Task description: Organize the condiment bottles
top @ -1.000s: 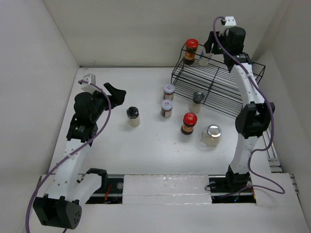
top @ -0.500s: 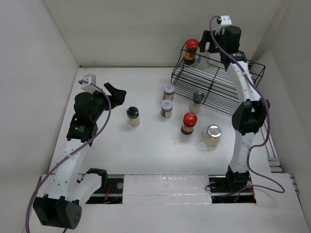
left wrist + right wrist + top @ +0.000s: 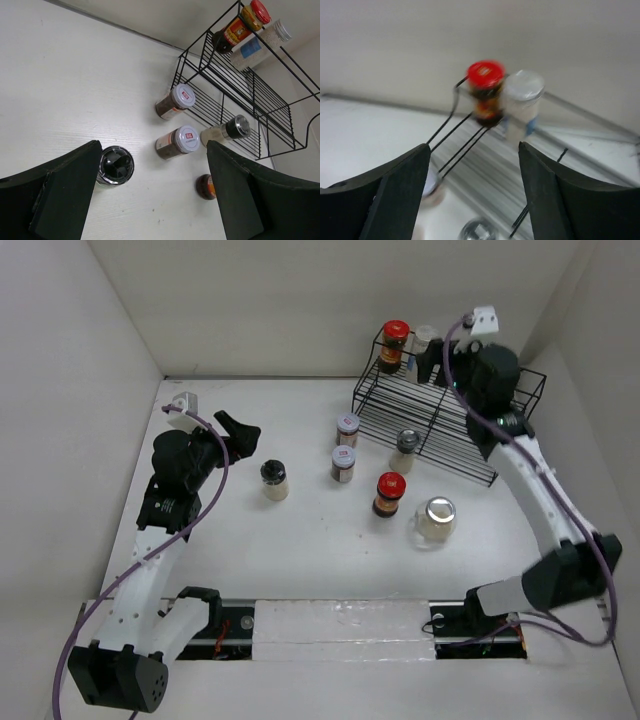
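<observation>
one outstretched right pincer (image 3: 473, 149) gapes over rack (image 3: 445, 428).

The top view looks steeply down from above and behind both arm bases over the whole table (image 3: 300, 560), the left wrist view slants down from the left, farther off, toward the wire rack (image 3: 260, 100), and the blurred right wrist view closely faces the red-lidded jar (image 3: 486, 95) on that rack's top shelf, which all three views share.
</observation>
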